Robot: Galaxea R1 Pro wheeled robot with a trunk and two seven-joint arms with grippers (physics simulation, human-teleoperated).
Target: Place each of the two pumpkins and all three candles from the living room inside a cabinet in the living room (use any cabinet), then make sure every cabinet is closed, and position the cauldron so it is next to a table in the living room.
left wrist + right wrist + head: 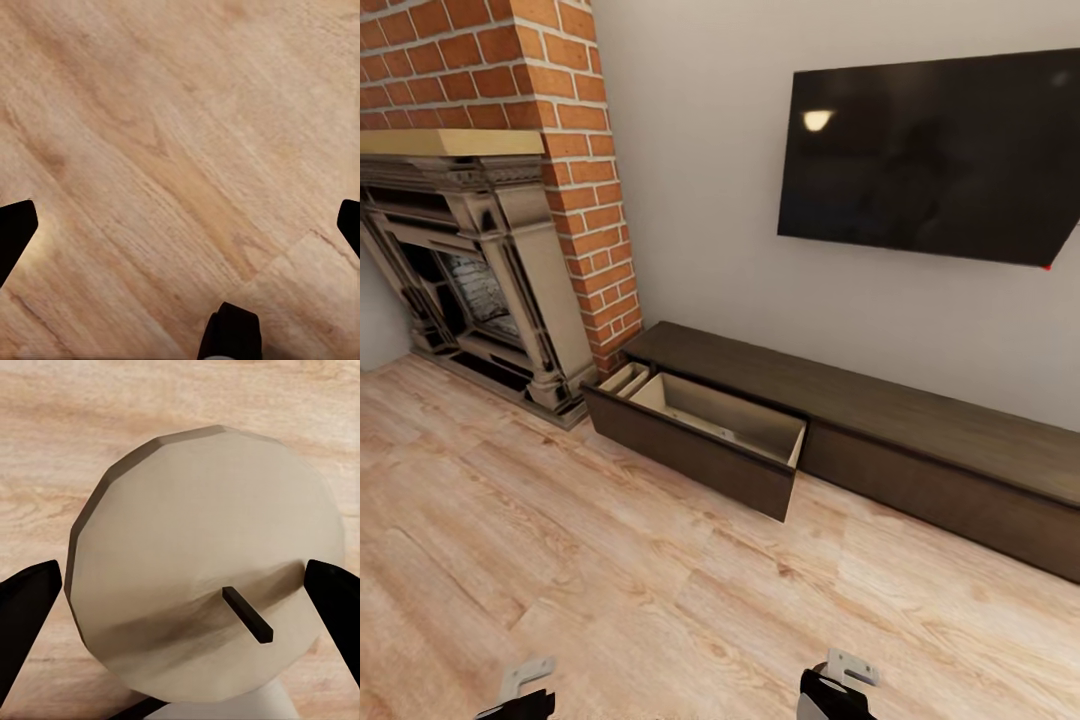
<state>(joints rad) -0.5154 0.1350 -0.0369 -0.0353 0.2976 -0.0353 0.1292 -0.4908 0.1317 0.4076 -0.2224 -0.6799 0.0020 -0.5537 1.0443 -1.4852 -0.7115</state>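
Observation:
A beige candle (202,532) with a flat round top and a short dark wick sits between the two black fingers of my right gripper (184,600), which is shut on its sides above the wood floor. My left gripper (180,225) is open, its fingers spread wide with only floorboards between them. In the head view the long, low, dark brown cabinet (920,440) runs along the wall under the TV. Its leftmost drawer (705,440) is pulled out and shows a pale interior with nothing visible inside. Both wrists just show at that view's bottom edge.
A brick chimney (575,150) with an ornate fireplace (480,280) stands left of the cabinet. A black TV (930,150) hangs on the wall above it. Light wood floor (660,600) stretches between me and the open drawer.

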